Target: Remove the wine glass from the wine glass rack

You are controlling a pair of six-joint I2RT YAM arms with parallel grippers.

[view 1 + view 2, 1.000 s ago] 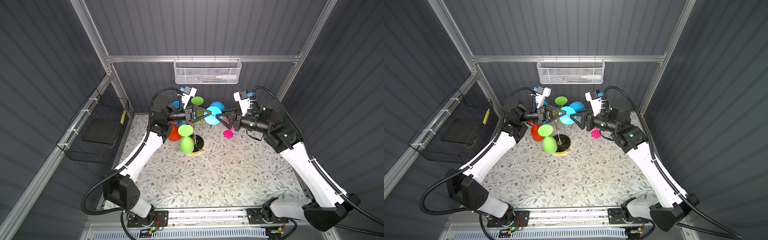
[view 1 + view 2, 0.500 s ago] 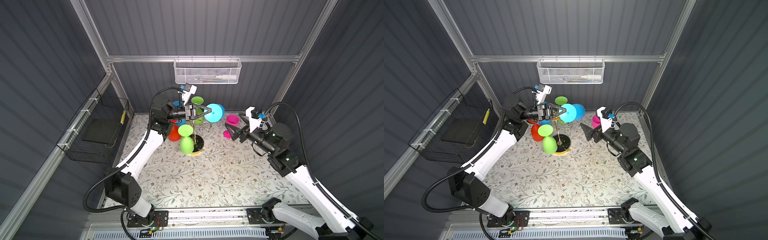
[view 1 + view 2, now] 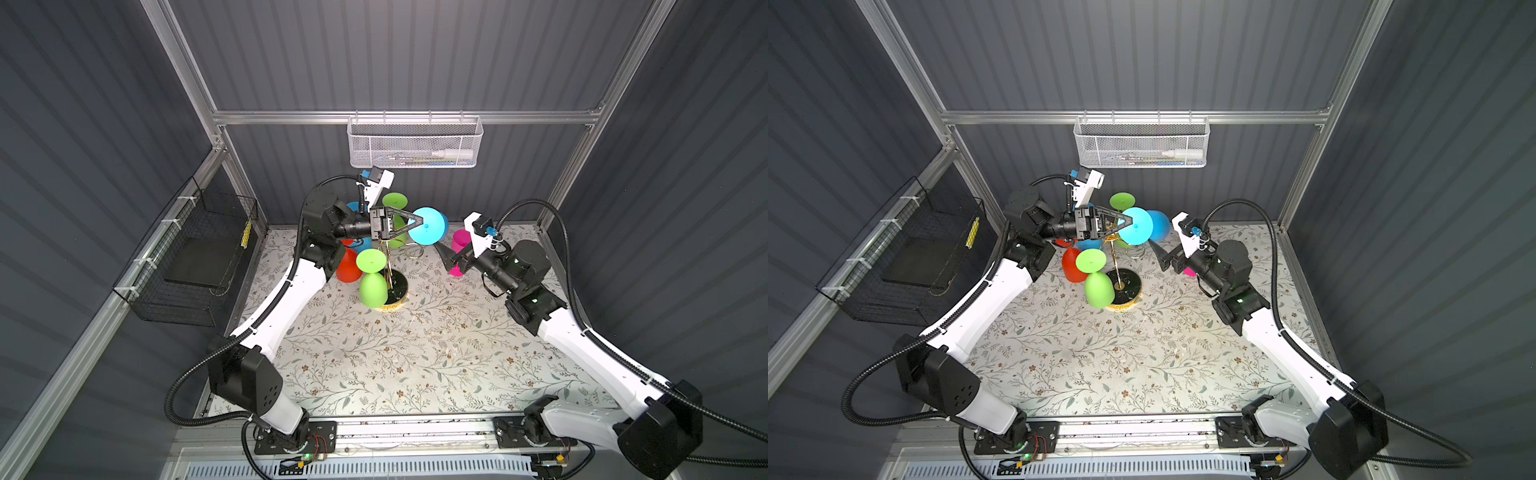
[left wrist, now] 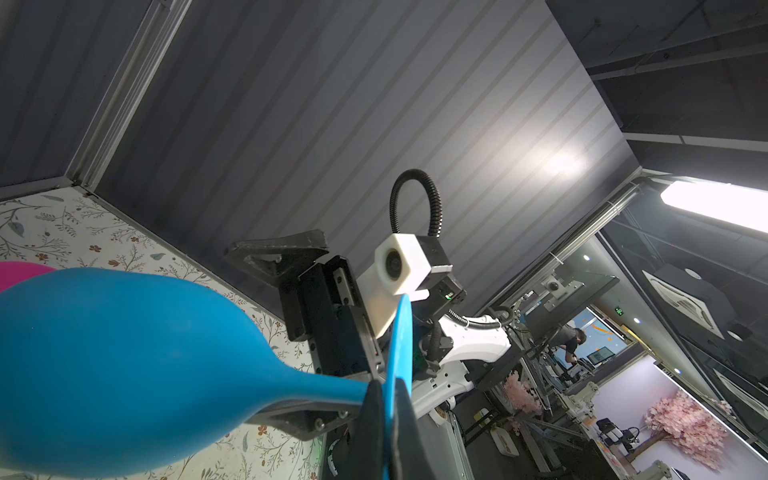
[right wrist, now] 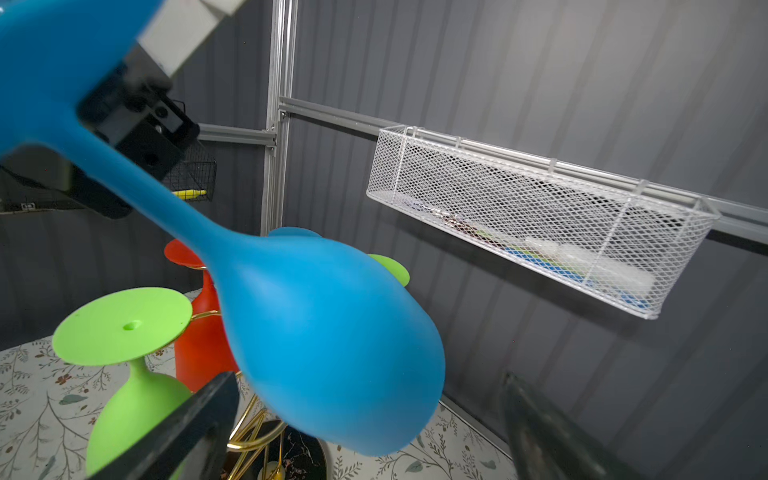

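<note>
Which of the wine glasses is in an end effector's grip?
The light blue wine glass, clamped sideways by its foot in the left end effector; the open right end effector holds nothing.

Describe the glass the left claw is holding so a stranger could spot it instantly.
At the back of the floral table stands the gold wine glass rack. Just right of its top, the left claw pinches the foot of a blue wine glass. Unlike the hanging glasses, it lies sideways.
</note>
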